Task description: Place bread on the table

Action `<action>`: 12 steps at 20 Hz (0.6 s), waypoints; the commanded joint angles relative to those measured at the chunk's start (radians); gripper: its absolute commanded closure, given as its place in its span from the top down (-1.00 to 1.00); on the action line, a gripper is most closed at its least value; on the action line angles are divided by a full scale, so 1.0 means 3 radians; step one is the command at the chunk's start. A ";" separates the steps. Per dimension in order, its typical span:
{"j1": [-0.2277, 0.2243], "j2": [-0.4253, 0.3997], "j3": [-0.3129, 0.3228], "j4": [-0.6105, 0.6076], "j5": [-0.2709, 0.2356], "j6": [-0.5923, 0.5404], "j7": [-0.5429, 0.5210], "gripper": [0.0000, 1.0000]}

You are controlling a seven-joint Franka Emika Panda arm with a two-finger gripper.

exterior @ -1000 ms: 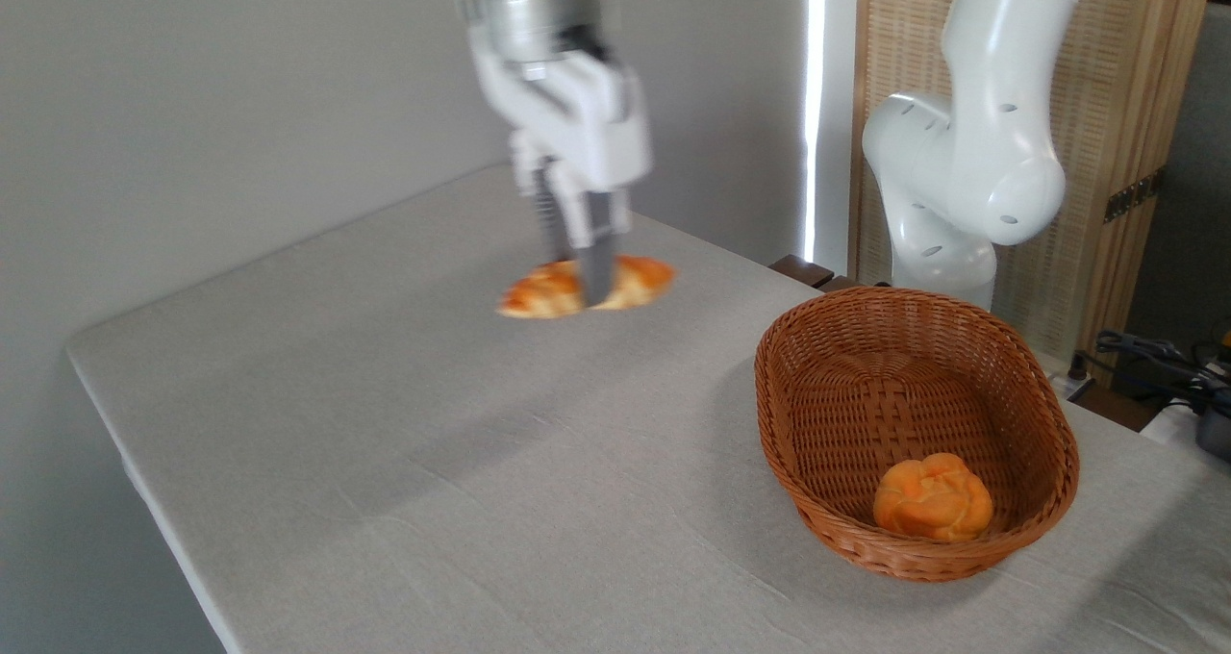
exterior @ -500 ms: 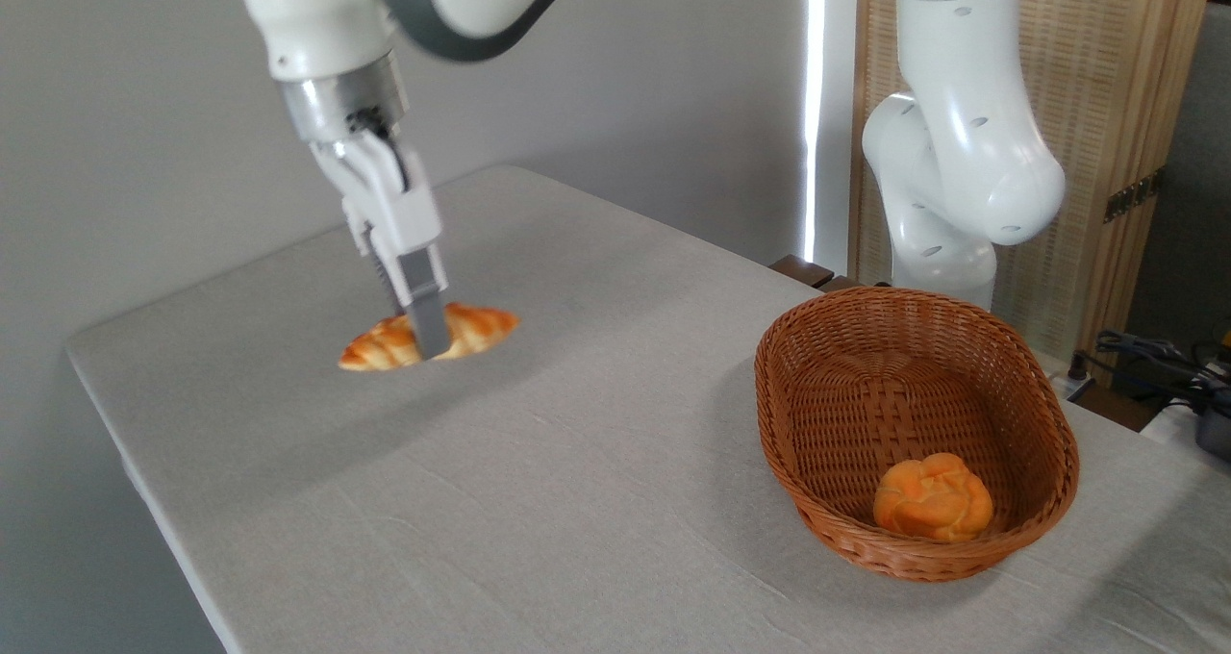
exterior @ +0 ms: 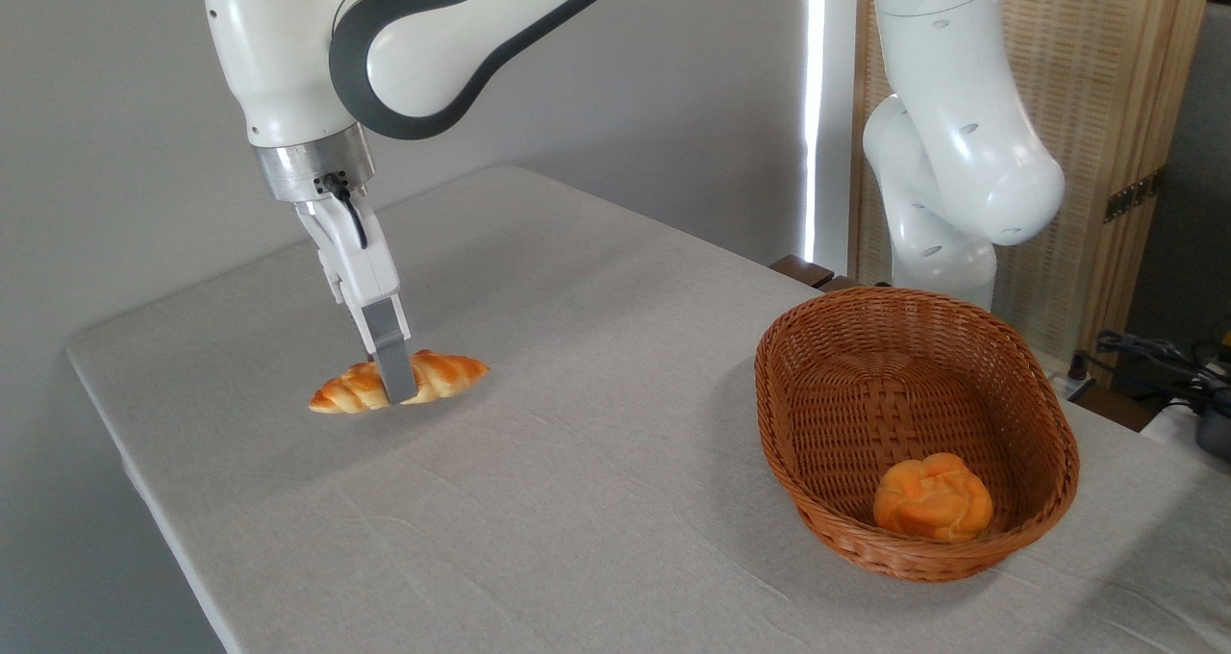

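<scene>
Nearly done: the hand is opening across the middle of the bread, well left of the basket, low over the bench; can't tell if it touches down yet. Left: finish the release and retract. Basket holds one round bun at its near end, nothing else.

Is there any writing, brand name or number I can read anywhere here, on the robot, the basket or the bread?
None can be read: the robot arm, its end effector, the bread, the wicker basket, the round bun and the table carry no legible words, labels or numbers.
</scene>
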 commanded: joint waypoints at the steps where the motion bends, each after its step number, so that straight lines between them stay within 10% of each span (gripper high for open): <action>1: -0.0036 0.0066 0.0003 0.0033 0.0046 0.0030 0.0003 1.00; 12: 0.0153 -0.0214 0.0003 0.0085 0.0015 -0.0031 -0.0130 1.00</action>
